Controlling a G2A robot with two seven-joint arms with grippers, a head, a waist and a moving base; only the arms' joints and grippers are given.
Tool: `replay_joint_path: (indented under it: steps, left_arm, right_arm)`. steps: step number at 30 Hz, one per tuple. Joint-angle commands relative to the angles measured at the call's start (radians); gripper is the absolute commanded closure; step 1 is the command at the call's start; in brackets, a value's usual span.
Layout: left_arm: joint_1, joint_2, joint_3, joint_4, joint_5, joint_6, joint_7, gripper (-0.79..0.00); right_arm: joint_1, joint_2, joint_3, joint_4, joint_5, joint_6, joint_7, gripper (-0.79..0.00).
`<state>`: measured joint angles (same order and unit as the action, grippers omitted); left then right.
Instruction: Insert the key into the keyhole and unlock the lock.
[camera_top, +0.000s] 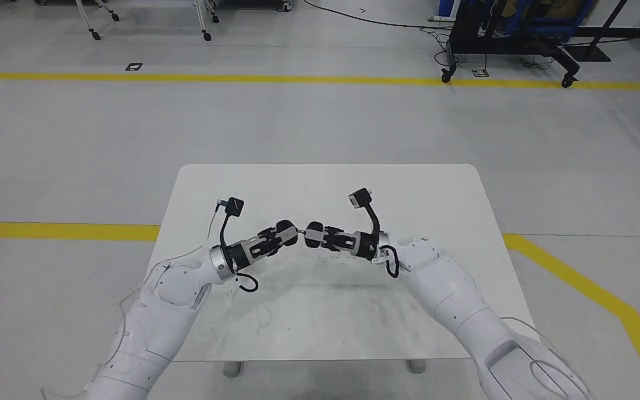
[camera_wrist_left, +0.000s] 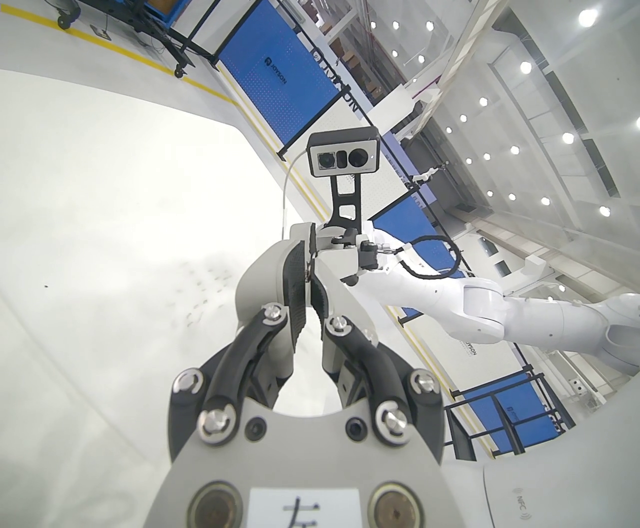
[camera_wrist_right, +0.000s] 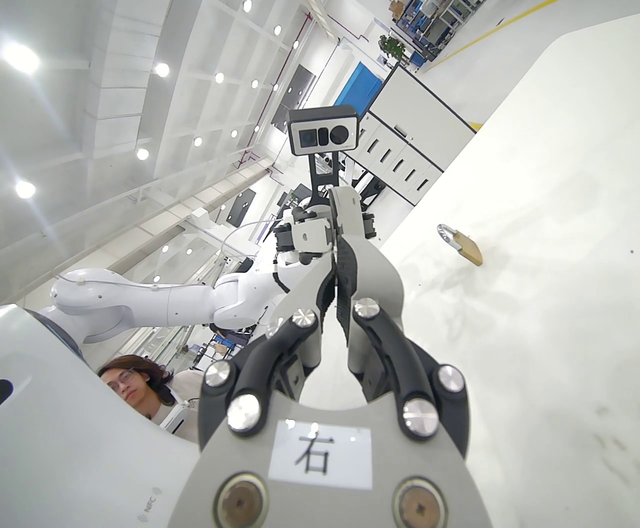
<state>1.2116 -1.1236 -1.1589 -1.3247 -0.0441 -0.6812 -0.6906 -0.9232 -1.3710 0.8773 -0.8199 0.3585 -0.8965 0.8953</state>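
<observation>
Left gripper (camera_wrist_left: 306, 265) and right gripper (camera_wrist_right: 336, 240) are both clenched, tip to tip above the table (camera_wrist_right: 525, 325), key indiscernible; the brass padlock (camera_wrist_right: 467, 246) lies unheld near 1 edge and could skid under insertion

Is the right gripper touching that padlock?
Apart. In the right wrist view the padlock lies on the table, with bare surface between it and the right gripper.
</observation>
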Motion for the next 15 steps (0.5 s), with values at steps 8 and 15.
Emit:
replay_joint_path:
  steps: [8, 15]
  left_arm:
    - [0.004, 0.006, -0.029, -0.003, 0.003, -0.011, 0.024, -0.785]
    - [0.004, 0.006, -0.029, -0.003, 0.003, -0.011, 0.024, -0.785]
  right_arm:
    - [-0.035, 0.032, 0.056, -0.01, -0.031, -0.07, -0.042, 0.0]
    - [-0.129, 0.089, 0.172, -0.116, -0.11, -0.116, -0.1, 0.0]
